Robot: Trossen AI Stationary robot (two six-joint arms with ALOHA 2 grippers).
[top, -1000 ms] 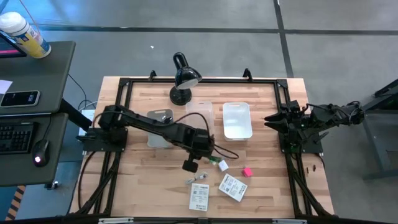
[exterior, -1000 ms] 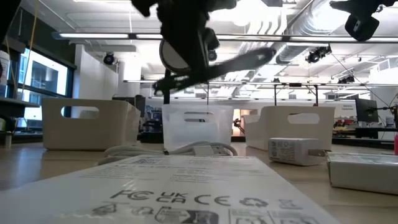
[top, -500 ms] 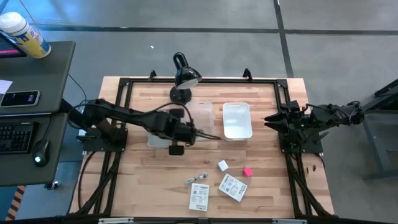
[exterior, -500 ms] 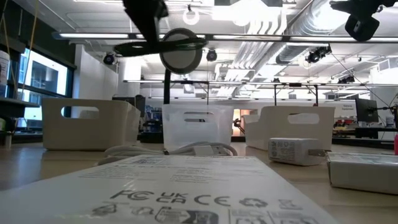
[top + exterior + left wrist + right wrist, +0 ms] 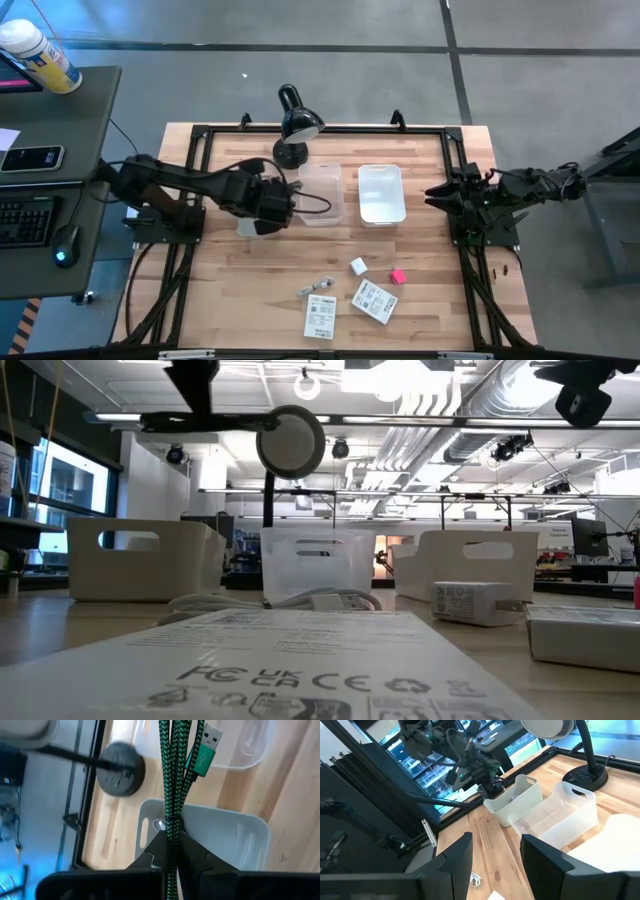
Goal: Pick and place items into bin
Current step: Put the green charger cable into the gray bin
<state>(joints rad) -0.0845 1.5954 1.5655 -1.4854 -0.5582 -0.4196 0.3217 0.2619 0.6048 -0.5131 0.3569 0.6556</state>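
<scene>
Bins [image 5: 381,194]: three; packets [image 5: 374,300]: two.

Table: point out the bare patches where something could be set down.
Bare wood lies left of the printed packets, and right of the pink cube. Crowded: the back, with the lamp and three bins; the left pincer hangs there holding the green cable.

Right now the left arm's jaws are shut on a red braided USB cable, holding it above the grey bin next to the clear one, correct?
Not quite: the braided USB cable is green, not red, as the left wrist view shows. The rest holds: the left gripper has its jaws shut on it above the grey plastic bin, beside the clear plastic bin.
</scene>
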